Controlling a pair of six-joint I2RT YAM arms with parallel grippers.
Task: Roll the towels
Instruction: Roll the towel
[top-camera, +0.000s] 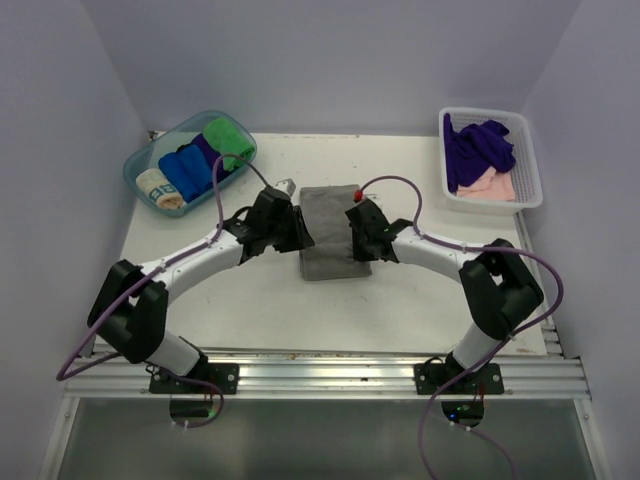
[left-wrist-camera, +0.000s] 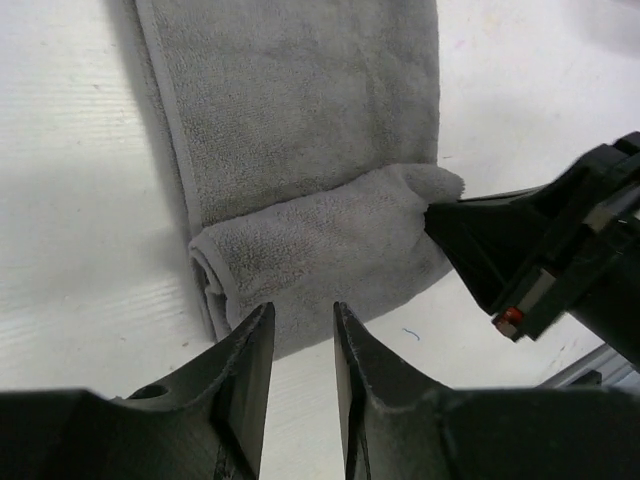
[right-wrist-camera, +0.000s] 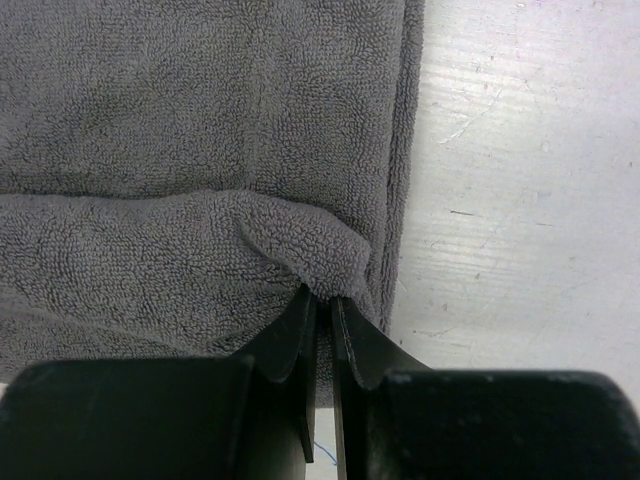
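Observation:
The grey towel (top-camera: 330, 232) lies flat mid-table, its near end folded over into a loose roll (left-wrist-camera: 320, 250). My right gripper (right-wrist-camera: 322, 298) is shut on the right corner of that rolled edge (right-wrist-camera: 300, 245); it also shows in the top view (top-camera: 360, 238) and the left wrist view (left-wrist-camera: 545, 250). My left gripper (left-wrist-camera: 302, 315) is open and empty, just short of the roll's left part, at the towel's left edge in the top view (top-camera: 296, 236). The dark purple towel (top-camera: 478, 148) and the pale pink towel (top-camera: 490, 185) lie in the white basket (top-camera: 530, 165).
A blue bin (top-camera: 140, 160) at the back left holds several rolled cloths, among them green (top-camera: 228, 140), blue (top-camera: 183, 168) and cream ones. Walls close in the table on three sides. Cables loop from both arms.

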